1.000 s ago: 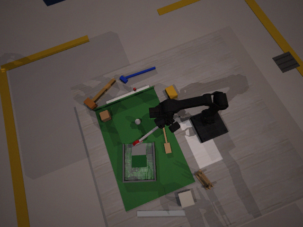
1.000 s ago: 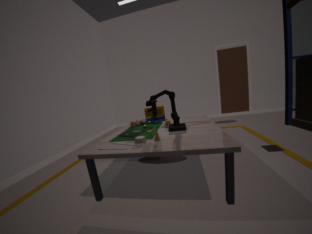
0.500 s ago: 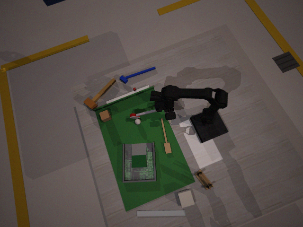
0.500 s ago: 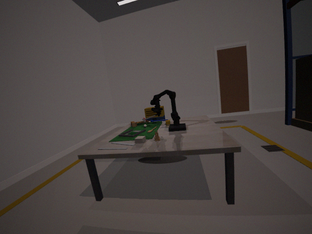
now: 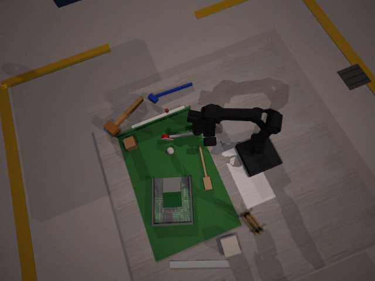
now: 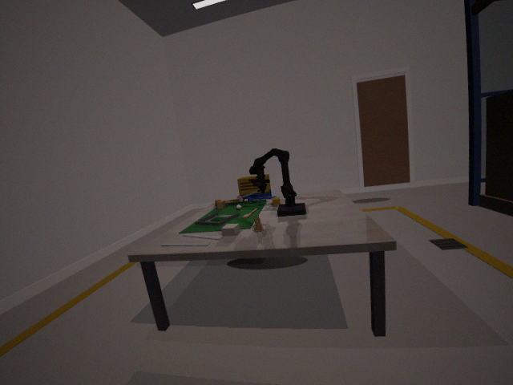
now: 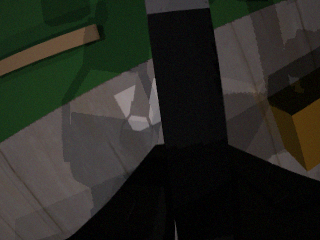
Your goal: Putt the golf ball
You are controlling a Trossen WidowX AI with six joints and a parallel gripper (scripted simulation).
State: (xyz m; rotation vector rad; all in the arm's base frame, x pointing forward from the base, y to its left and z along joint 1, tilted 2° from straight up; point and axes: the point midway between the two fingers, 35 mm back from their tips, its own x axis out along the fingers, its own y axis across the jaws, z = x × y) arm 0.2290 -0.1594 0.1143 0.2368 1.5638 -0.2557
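Note:
My gripper is shut on the putter's grip and hangs over the mat's edge near the base. The red putter has a grey shaft and black grip. Its red head points left in the top view and looks a little above the mat. The white golf ball rests on the green mat, just below the head in that view and apart from it. The grey-walled frame stands further down, around the raised green and a grey ramp surface.
A tan mallet lies right of the ball. A brown block stands on the mat's left. An orange-brown mallet and blue mallet lie beyond the white rail. A yellow block stands near the arm; a pale block stands below.

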